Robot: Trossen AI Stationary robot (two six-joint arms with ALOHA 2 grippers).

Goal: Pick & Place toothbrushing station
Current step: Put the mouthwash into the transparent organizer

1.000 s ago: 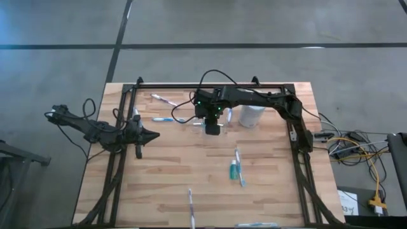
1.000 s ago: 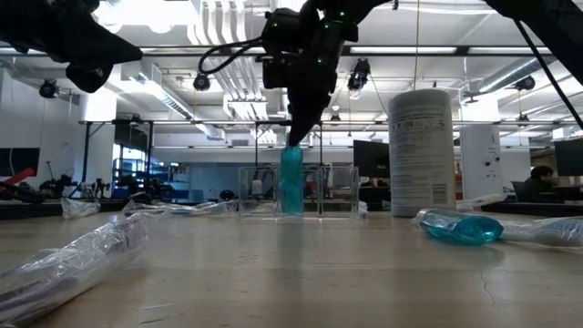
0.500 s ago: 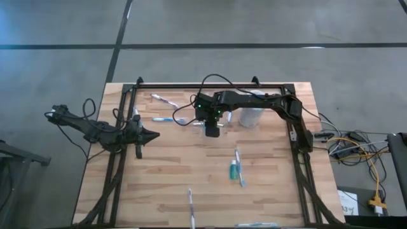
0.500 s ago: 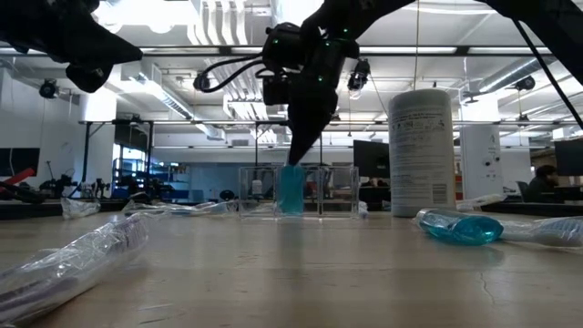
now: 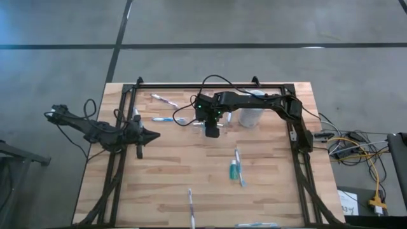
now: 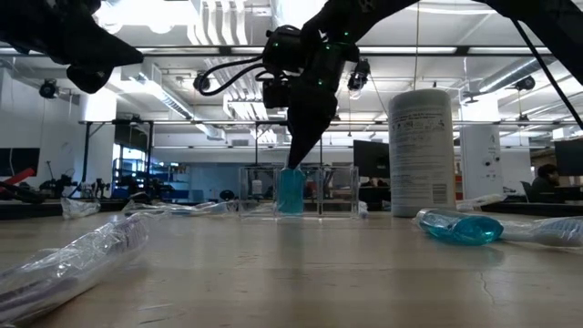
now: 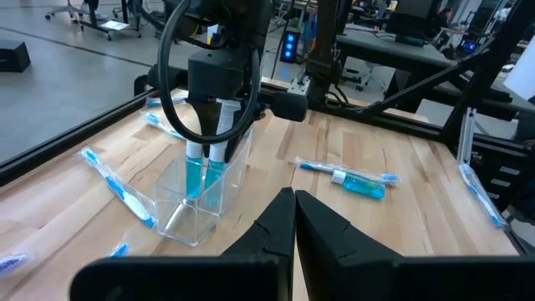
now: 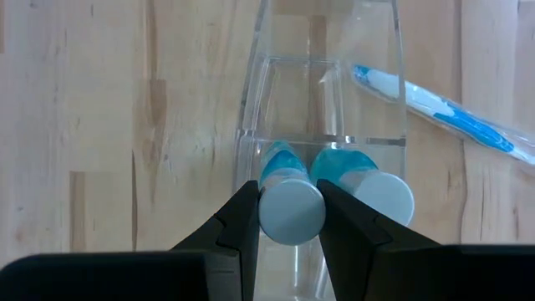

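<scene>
A small clear holder (image 7: 201,196) stands on the table's far middle, with two teal white-capped tubes upright in it. My right gripper (image 8: 287,192) hangs over the holder (image 6: 314,189), shut on one teal tube (image 6: 291,189). The second tube (image 8: 372,194) stands free beside it in the same holder. The tall white cup (image 5: 251,116) stands just right of the holder. Thin toothbrushes (image 5: 164,100) lie on the wood around them. My left gripper (image 5: 152,135) waits shut above the table's left edge, holding nothing. My right gripper pinches the tube's white cap (image 8: 291,209) between its two fingers (image 8: 244,219). The fingers come from above, pointing steeply down. The tube stands upright below them, its teal body (image 7: 194,174) inside the clear holder.
A third teal tube (image 5: 233,170) and a toothbrush (image 5: 239,166) lie near the table's middle right. Another toothbrush (image 5: 190,203) lies toward the near edge and one (image 5: 162,119) left of the holder. Clear wrappers (image 6: 73,260) lie near the low camera. Black frame rails (image 5: 210,85) border the table.
My right gripper has sunk straight down with the teal tube, staying shut on it. The tube has stayed upright and now sits deeper in the clear holder, only its top showing above the rim.
</scene>
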